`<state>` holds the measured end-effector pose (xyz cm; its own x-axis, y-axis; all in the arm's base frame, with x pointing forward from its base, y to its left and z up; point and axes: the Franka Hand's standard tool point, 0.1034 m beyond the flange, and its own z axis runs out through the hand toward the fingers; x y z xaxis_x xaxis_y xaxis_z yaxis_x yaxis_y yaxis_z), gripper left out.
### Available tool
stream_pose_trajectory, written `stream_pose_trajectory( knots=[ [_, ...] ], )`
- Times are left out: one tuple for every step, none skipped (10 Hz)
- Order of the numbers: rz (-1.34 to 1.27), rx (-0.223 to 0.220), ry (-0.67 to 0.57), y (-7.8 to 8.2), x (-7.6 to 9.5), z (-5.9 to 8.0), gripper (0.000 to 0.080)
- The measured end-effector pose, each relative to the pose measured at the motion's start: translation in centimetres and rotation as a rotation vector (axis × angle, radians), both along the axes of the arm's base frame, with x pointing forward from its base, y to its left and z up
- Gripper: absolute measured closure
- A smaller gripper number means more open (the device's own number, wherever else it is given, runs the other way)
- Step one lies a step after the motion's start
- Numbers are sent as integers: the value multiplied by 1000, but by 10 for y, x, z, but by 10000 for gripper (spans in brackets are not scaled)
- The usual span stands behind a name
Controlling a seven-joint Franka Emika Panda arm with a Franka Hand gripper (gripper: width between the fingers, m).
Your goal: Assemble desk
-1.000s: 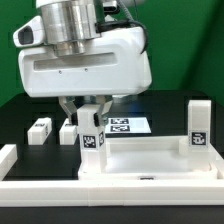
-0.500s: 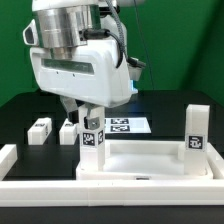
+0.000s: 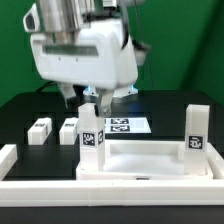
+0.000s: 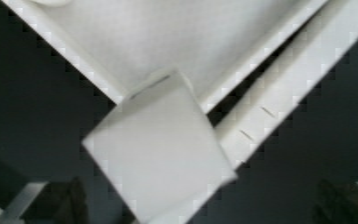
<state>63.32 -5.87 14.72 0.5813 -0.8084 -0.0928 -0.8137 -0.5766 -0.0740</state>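
The tool [image 3: 91, 103] hangs with jaws spread either side of the upright leg [image 3: 92, 138], gripping nothing; that leg stands in a corner socket of the tabletop [image 3: 150, 158], seemingly seated; two loose legs [image 3: 40, 130] wait nearby.

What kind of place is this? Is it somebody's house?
Probably a robot lab, not a house. A big robot arm hangs over a black table, the white legs carry black-and-white tags, and low white rails fence the work area.
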Motion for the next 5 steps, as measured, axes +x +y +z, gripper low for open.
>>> stream_pose_trajectory(
  knots=[
    [2,1,11,13,-1,8,151],
    [18,-2,8,11,0,4,151],
    [17,-2,10,10,-1,3,150],
    [18,-2,10,11,-1,3,150],
    [-52,-1,22,14,-2,3,150]
  ],
)
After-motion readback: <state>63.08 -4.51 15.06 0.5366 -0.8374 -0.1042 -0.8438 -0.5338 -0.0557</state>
